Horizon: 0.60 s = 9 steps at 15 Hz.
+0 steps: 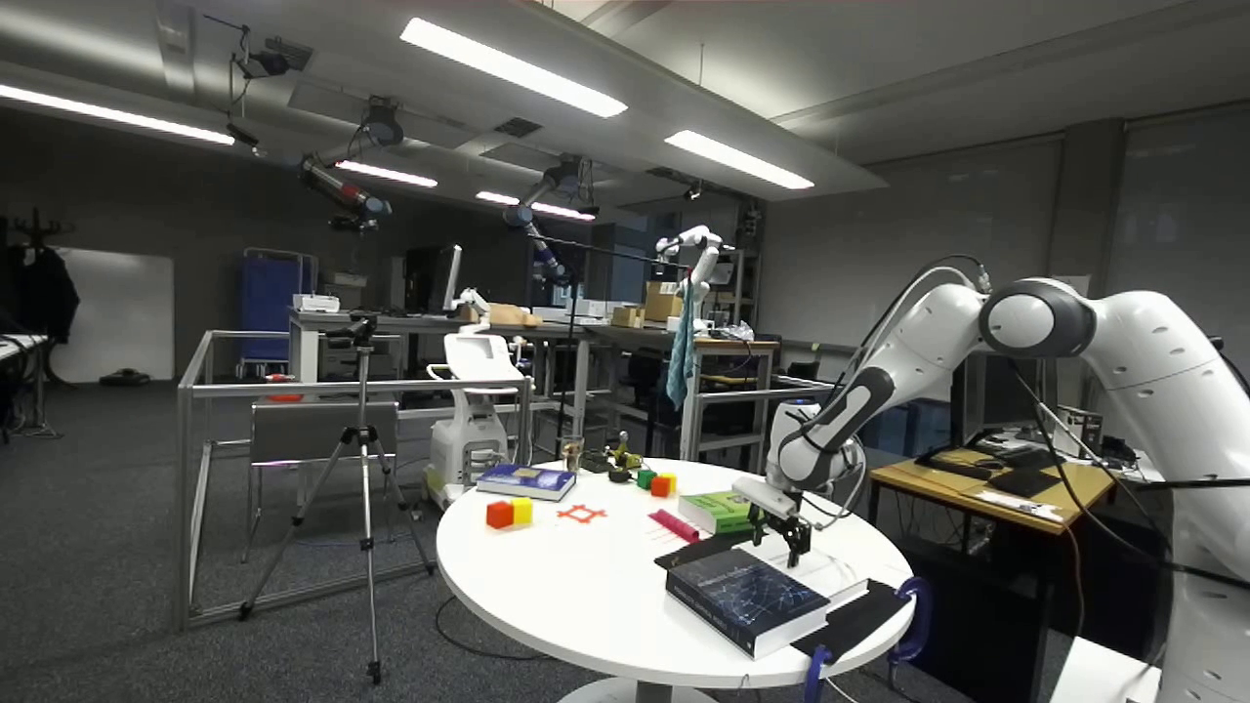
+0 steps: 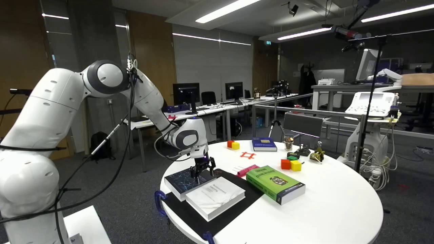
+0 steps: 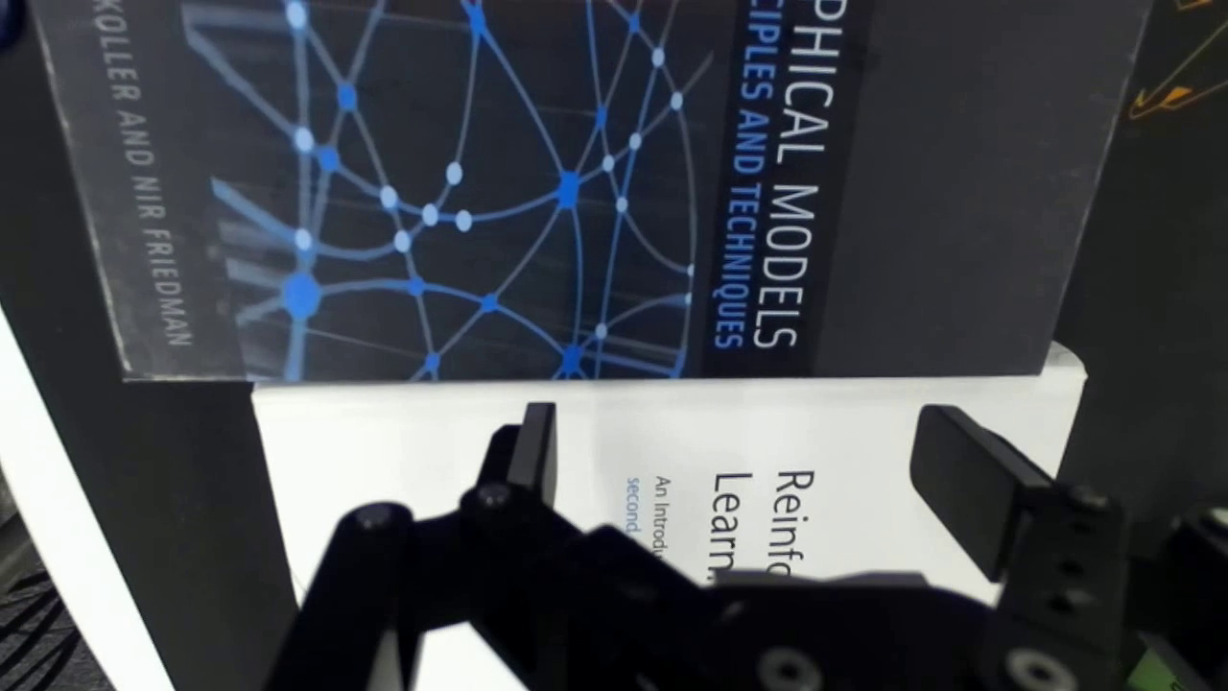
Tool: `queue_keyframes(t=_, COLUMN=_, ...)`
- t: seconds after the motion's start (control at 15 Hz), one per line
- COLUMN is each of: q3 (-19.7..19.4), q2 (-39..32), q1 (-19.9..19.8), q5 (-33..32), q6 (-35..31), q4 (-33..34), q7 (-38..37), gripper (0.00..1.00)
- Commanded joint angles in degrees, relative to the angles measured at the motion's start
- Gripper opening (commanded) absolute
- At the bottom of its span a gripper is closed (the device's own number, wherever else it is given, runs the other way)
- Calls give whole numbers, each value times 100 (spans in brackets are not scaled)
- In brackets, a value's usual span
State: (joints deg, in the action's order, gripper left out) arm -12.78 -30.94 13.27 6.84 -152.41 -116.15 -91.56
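Two books, the white book and the dark book, lie long side to long side on the mat, touching or nearly so. The white book is under the fingers, and in the wrist view the tips show over its cover, just short of the dark book's edge. Spread well apart and released, the fingers line up along that edge, with white cover and part of its title visible between them; whether the tips touch the cover cannot be told. One short side of each book faces the rim of the tabletop, where the mat runs out to the edge and blue clamps sit. The dark book's outer corner lies near the rim. At the white book's opposite short side a strip of mat shows, then comes the green book; another strip runs along the white book's outer long side. The arm arches in from the clamp side, elbow high, forearm sloping down, wrist set so that the fingers point downward. Farther out are the pink roll and the green block, with the blue book near the far rim.
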Motion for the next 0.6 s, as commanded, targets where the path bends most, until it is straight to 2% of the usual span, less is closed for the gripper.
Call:
queue_keyframes(t=0.0, q3=16, q2=-2, q1=-39, q5=-177, q6=102, q4=56, q7=-370, gripper=100)
queue_keyframes(t=0.53, q3=-207, q2=-216, q1=175, q5=-820, q6=46, q4=45, q7=-1126, gripper=100)
